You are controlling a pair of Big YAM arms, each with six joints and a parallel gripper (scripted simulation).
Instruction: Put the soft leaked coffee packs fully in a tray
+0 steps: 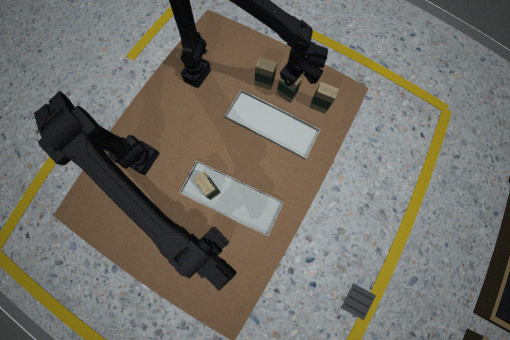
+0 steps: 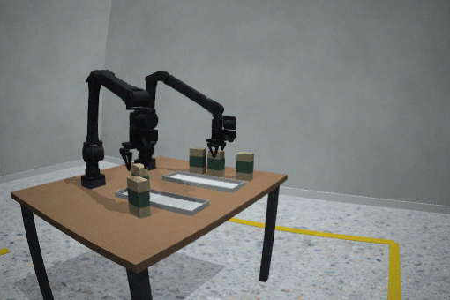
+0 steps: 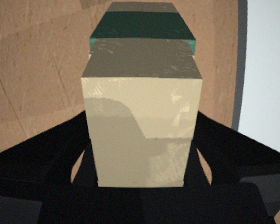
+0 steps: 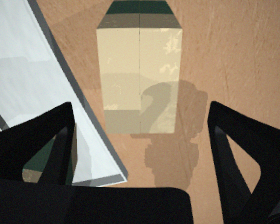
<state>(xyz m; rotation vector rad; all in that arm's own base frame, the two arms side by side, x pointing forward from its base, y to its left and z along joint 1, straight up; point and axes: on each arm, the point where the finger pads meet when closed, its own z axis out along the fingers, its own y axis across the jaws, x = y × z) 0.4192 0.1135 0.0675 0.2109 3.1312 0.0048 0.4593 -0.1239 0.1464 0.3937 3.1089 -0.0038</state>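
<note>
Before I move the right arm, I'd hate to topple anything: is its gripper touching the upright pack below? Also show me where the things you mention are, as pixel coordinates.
Apart; the right wrist view shows bench between the pack [image 2: 138,197] [image 4: 140,80] and both gripper [image 1: 215,255] [image 2: 138,167] [image 4: 140,111] fingers.
</note>
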